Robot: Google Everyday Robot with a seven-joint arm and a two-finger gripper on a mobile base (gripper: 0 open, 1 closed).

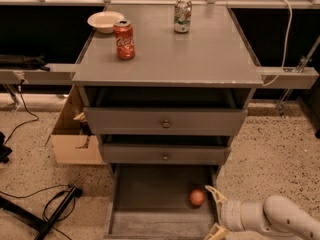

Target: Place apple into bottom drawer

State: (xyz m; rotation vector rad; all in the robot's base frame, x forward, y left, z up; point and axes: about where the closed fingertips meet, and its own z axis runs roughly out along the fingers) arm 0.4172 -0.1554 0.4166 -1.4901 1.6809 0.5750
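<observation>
Robot at the cabinet: the gripper [214, 212] hangs at the front right corner of the bottom drawer [150, 191], its two fingers [214, 192] spread wide and holding nothing. Just to its left the apple [197, 197] sits inside the drawer, near the upper finger but apparently free of it. The placing looks done. The next move calls for a clean pull-back to the right without nudging the apple.
</observation>
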